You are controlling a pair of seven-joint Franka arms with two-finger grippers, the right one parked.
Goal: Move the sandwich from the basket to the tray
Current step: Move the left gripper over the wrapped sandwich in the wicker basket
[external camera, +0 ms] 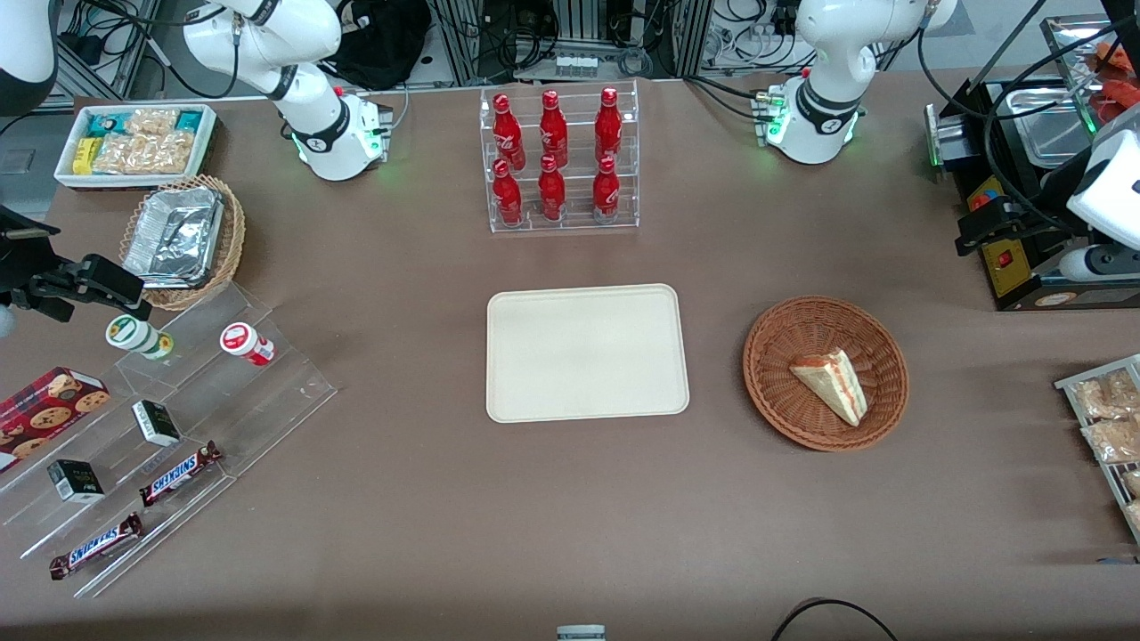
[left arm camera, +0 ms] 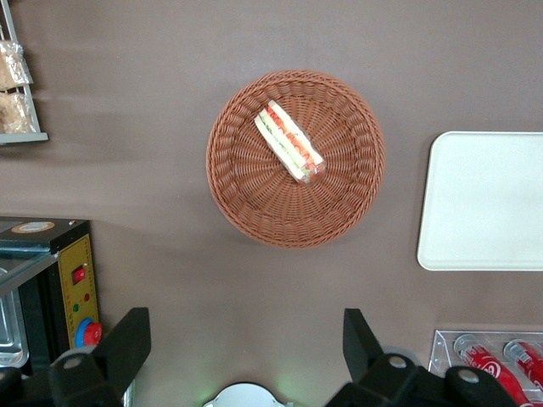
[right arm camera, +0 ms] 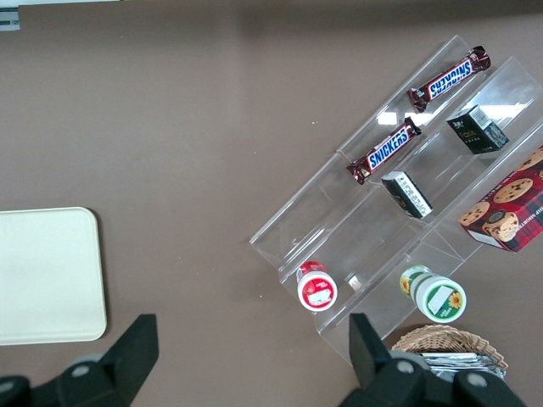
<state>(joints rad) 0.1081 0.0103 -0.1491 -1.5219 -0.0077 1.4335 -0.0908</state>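
The sandwich (external camera: pixel 833 383), a pale bread wedge with red, orange and green filling, lies in the reddish-brown wicker basket (external camera: pixel 777 343) toward the working arm's end of the table. The cream tray (external camera: pixel 586 352) lies bare at the table's middle, beside the basket. My left gripper (external camera: pixel 980 227) hangs high over the black machine at the working arm's end, farther from the front camera than the basket. The left wrist view shows the gripper (left arm camera: pixel 244 326) open and empty, with the sandwich (left arm camera: pixel 289 142), the basket (left arm camera: pixel 246 195) and a part of the tray (left arm camera: pixel 484 203) below it.
A clear rack of red bottles (external camera: pixel 558 160) stands farther from the front camera than the tray. A black machine with a yellow panel (external camera: pixel 1006 263) and a rack of snack packets (external camera: pixel 1109 427) stand at the working arm's end. Acrylic steps with snacks (external camera: pixel 178 445) lie toward the parked arm's end.
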